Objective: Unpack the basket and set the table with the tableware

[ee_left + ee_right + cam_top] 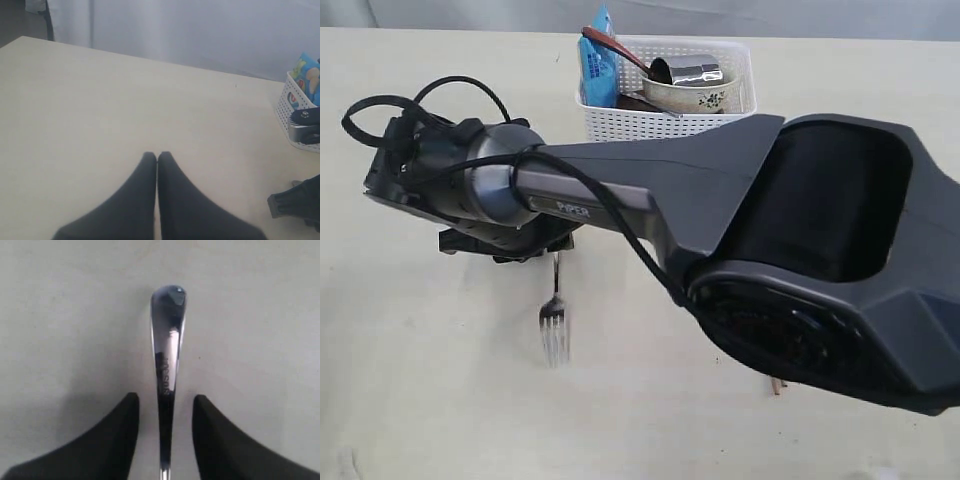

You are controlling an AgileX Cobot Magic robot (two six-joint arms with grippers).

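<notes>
1. Right fingers (117, 432) spread either side of the fork (167, 355), clear of its handle; fork flat on the table (440, 400), tines near, handle far.
2. Left fingers (140, 200) pressed together, left of the basket (620, 122).

We're looking at a pale cream table (440, 400) and a shiny silver fork (554, 330). We see the basket (660, 122) in white with a fine perforated lattice, a bright blue packet (597, 65), a red-brown spoon (615, 48), and a cream bowl (708, 100) with small green floral sprigs. The arm (820, 200) reads matte dark grey, almost black.
</notes>
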